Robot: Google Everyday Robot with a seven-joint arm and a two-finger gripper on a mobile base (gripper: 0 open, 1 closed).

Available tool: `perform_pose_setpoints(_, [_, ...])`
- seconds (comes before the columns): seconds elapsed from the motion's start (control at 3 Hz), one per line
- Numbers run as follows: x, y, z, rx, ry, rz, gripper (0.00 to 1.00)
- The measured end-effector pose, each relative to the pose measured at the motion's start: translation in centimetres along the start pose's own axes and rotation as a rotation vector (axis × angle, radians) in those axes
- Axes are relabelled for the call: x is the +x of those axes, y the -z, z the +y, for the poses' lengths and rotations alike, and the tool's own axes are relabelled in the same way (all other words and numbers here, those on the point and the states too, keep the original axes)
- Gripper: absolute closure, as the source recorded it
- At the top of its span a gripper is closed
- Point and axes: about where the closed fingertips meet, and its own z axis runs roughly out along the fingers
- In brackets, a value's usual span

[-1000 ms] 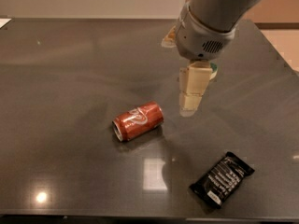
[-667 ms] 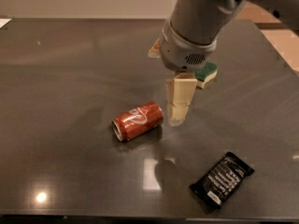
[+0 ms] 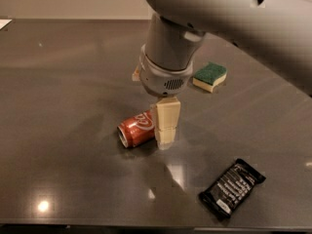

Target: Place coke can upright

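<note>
The coke can is red with white script and lies on its side on the dark table, its silver end facing front left. My gripper hangs down from the grey arm at the can's right end, with its tips well above the table surface. The cream near finger stands in front of the can's right end and hides it. The far finger partly shows. The jaws look open above that end of the can.
A green and yellow sponge lies behind and to the right of the arm. A black snack packet lies at the front right near the table's front edge. A white sheet corner shows at the far left.
The arm has moved left and down. The gripper went from beside and above the can's right to lower above the can's right end. The sponge has come fully into view.
</note>
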Motion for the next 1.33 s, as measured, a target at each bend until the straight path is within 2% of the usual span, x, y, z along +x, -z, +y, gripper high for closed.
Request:
perform_pose_setpoints(0.67, [-1.6,-3.4,-0.4,-0.051,0.046,0.078,0.0])
perform_pose_setpoints(1.33, [-1.7,-5.3,-0.1,-0.091,0.06,0.144,0.0])
